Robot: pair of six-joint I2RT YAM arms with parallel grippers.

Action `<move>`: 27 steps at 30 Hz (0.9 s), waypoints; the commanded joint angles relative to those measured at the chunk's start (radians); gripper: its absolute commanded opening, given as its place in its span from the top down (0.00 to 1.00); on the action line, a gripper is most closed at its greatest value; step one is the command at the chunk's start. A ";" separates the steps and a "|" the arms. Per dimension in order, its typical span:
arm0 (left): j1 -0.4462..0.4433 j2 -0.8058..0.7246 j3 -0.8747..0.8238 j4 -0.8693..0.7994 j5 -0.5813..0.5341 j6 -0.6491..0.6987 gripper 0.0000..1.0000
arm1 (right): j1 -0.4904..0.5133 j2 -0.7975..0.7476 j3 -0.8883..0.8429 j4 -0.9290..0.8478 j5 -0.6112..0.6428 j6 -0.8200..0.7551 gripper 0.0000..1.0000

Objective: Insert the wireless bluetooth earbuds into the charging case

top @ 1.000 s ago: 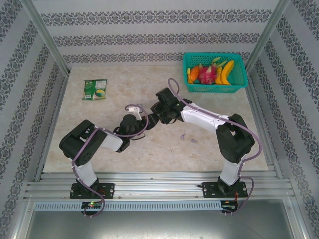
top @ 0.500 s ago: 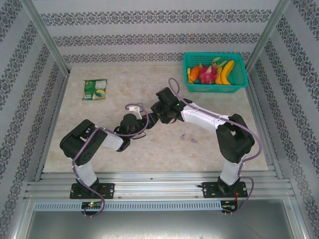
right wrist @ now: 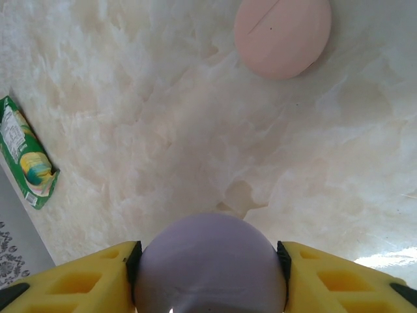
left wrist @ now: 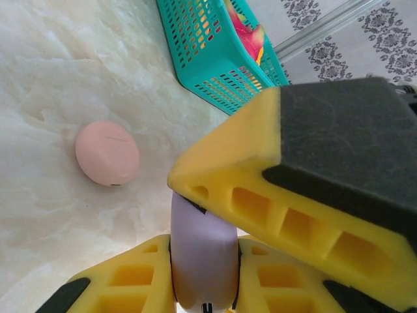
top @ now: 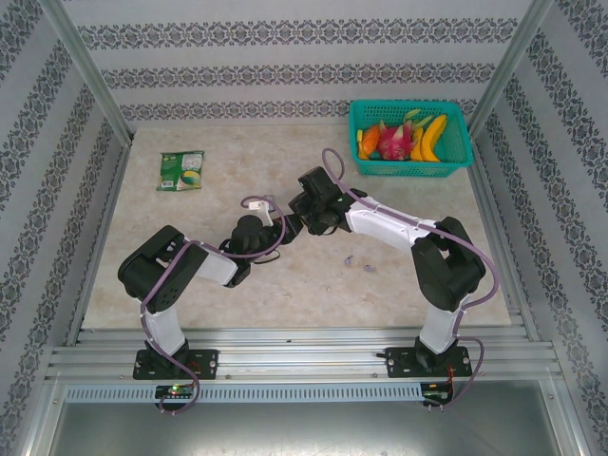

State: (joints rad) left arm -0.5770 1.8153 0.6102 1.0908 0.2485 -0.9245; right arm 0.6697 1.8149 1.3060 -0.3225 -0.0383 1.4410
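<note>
A round pale purple charging case (right wrist: 210,267) is held above the table between both grippers. My right gripper (right wrist: 210,251) is opening across its wide face, with a pad on each side. My left gripper (left wrist: 203,248) is shut on the same case (left wrist: 202,254) edge-on, just under a right finger (left wrist: 293,176). The two grippers meet at mid-table (top: 285,224). A closed pale pink case (left wrist: 107,153) lies flat on the marble beyond them and shows again in the right wrist view (right wrist: 282,36). Two tiny pale purple earbuds (top: 350,258) (top: 367,269) lie on the table under the right arm.
A teal basket (top: 456,157) of fruit stands at the back right, and its mesh wall (left wrist: 208,59) shows close in the left wrist view. A green snack packet (top: 180,171) lies at the back left. Metal rails edge the table.
My left gripper has closed on the purple case and nudged slightly forward. The right arm has hardly moved and is letting go of the case.
</note>
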 commanded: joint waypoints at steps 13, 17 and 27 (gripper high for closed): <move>-0.009 -0.079 -0.007 -0.064 0.077 0.053 0.88 | -0.139 -0.185 -0.050 0.015 -0.047 -0.135 0.23; 0.012 -0.128 0.009 -0.161 0.188 0.109 0.88 | -0.195 -0.270 -0.165 0.037 -0.063 -0.259 0.22; 0.110 -0.219 0.095 -0.390 0.515 0.221 0.88 | -0.257 -0.469 -0.462 0.329 -0.252 -0.707 0.22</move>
State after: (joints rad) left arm -0.4915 1.6321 0.6640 0.7898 0.6212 -0.7719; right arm 0.4160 1.4101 0.8761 -0.1253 -0.1925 0.9340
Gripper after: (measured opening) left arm 0.209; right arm 0.775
